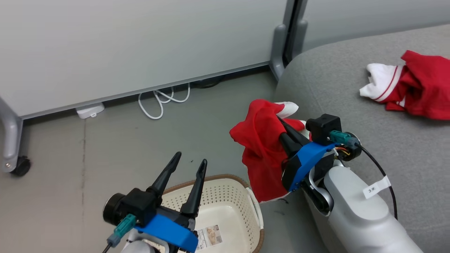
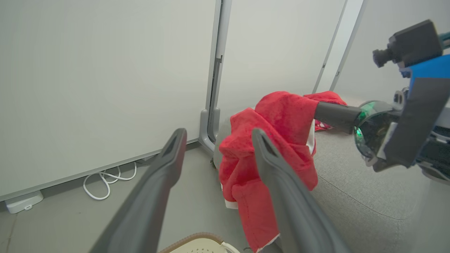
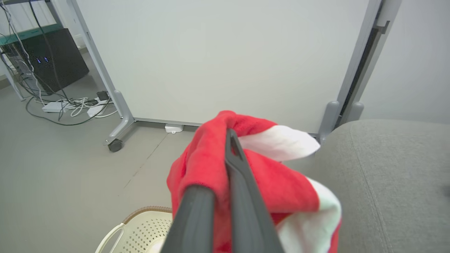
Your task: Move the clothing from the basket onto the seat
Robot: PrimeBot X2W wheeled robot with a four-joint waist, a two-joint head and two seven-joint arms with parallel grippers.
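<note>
My right gripper is shut on a red garment with white parts, which hangs in the air between the basket and the grey sofa. The right wrist view has that garment draped over the closed fingers. A second red and white garment lies on the sofa seat at the upper right. Over the cream basket, my left gripper stands open and holds nothing. No clothing shows in the visible part of the basket, where a label lies.
A white partition wall on wheeled grey feet runs behind. White cable loops and a white adapter lie on the grey floor. A dark cabinet with cables stands at the far left of the right wrist view.
</note>
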